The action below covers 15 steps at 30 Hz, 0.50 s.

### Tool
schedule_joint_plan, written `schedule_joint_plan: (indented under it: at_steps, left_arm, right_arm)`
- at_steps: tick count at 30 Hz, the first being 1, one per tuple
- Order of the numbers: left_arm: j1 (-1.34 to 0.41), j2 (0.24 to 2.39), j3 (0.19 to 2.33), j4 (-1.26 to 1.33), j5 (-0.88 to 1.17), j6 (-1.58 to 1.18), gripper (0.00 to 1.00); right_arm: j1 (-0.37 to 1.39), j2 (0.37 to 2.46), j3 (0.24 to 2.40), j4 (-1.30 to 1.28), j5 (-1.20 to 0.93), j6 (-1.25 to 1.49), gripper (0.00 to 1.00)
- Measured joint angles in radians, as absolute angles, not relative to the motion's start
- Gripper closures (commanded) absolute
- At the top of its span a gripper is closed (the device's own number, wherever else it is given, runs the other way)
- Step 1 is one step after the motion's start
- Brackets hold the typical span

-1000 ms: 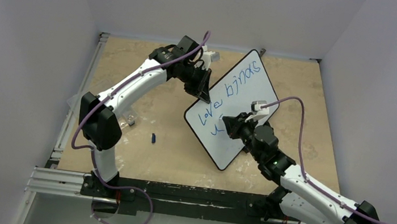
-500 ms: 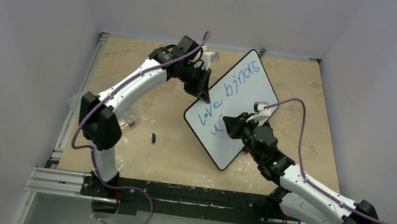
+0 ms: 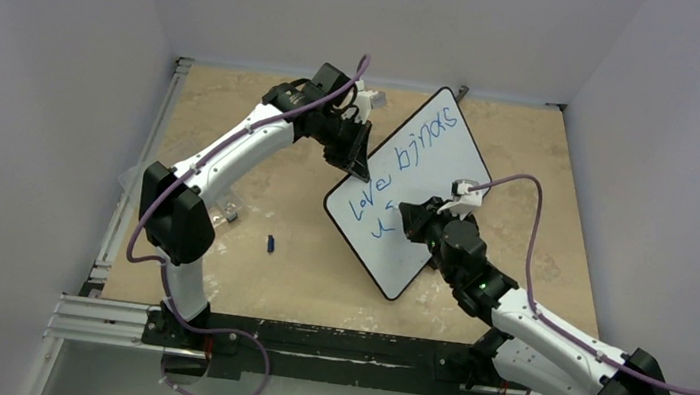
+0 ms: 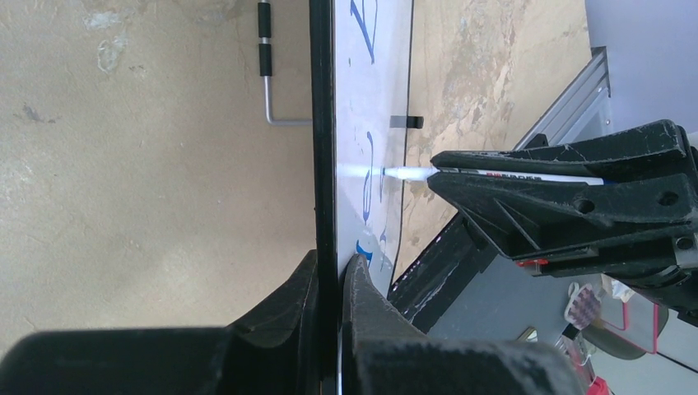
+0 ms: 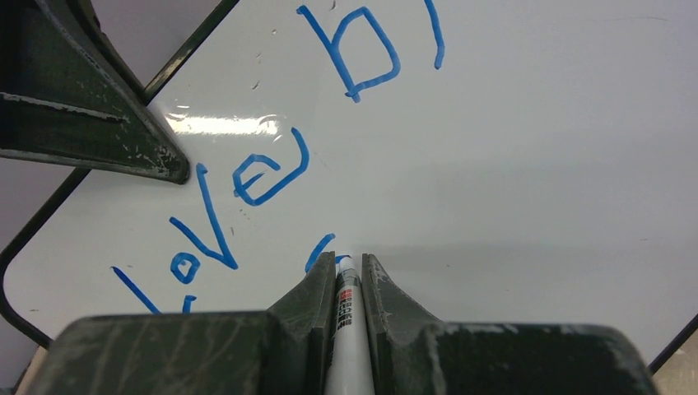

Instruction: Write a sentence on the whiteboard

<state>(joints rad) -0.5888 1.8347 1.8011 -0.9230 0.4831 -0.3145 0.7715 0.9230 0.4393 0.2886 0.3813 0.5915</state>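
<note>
blue handwritten marker words [image 5: 272, 177], two lines on the large white black-rimmed whiteboard [image 3: 440, 173] set diagonally mid-table. second line's free space lying rightward of white marker pen [image 5: 344, 329], tip on board, squeezed in right gripper [image 5: 342, 271]. left gripper [image 4: 329, 276] pinching board's rim.

Whiteboard [image 5: 535, 164]: smooth glossy white face, with a glare streak at the upper left of the right wrist frame. Its thin rim is black and duller.
Marker [image 5: 346, 329]: smooth white plastic barrel with a printed label.
Left gripper fingers [image 4: 284, 309] and right gripper fingers [image 5: 306, 300]: matt black plastic, scuffed, with pale scratches along the edges.
Table [image 3: 245, 280]: mottled beige, matt, with whitish worn patches; material unclear.
Arm shells [image 3: 231, 148]: glossy white plastic.
Rail [image 3: 100, 313], lower left of the top view: bare satin metal.
</note>
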Motion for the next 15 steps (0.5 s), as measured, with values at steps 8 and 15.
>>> schedule_joint_plan:
  at_steps: [8, 15]
  left_arm:
    - [-0.589, 1.835, 1.801, -0.923, 0.484, -0.315, 1.00]
    - [-0.589, 1.835, 1.801, -0.923, 0.484, -0.316, 1.00]
  right_arm:
    - [0.772, 0.924, 0.444, 0.262, 0.422, 0.603, 1.00]
    - [0.771, 0.914, 0.444, 0.239, 0.432, 0.605, 1.00]
